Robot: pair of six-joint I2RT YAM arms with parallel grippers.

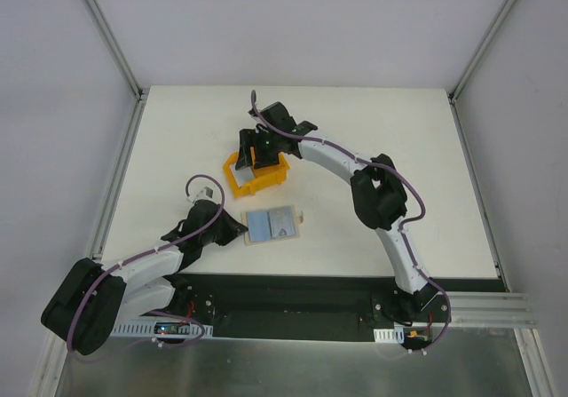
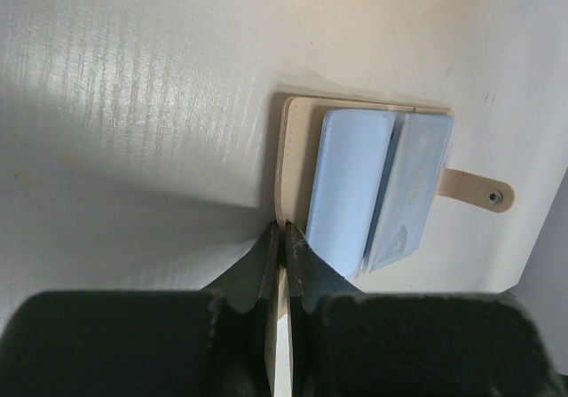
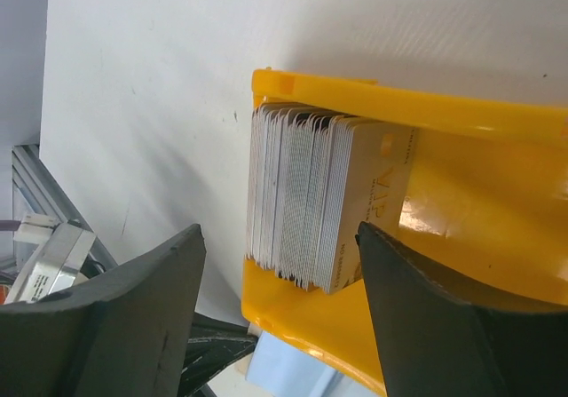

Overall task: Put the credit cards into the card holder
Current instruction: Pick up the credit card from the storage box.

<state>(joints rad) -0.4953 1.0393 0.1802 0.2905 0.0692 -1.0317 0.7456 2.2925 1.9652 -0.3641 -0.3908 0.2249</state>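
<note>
The step in hand looks like the pick-up of a card. The right claw [image 3: 277, 237] hangs over the yellow bin [image 3: 461, 113] with its fingers spread wide, holding nothing. The credit cards [image 3: 311, 202] stand on edge as a packed stack directly between and just beyond its two fingertips, with clear space only on the left side. The next move probably calls for a descent and a narrow close that takes one card off the stack's end, not the whole stack. The left claw [image 2: 282, 237] has its fingers pressed together. The card holder [image 2: 293, 175] lies open on the table [image 1: 399, 148] just ahead of its tips, touching them at the near cover edge. Its snap tab [image 2: 479, 188] is on the far side. Whether that edge is pinched or only pinned down cannot be told.
</note>
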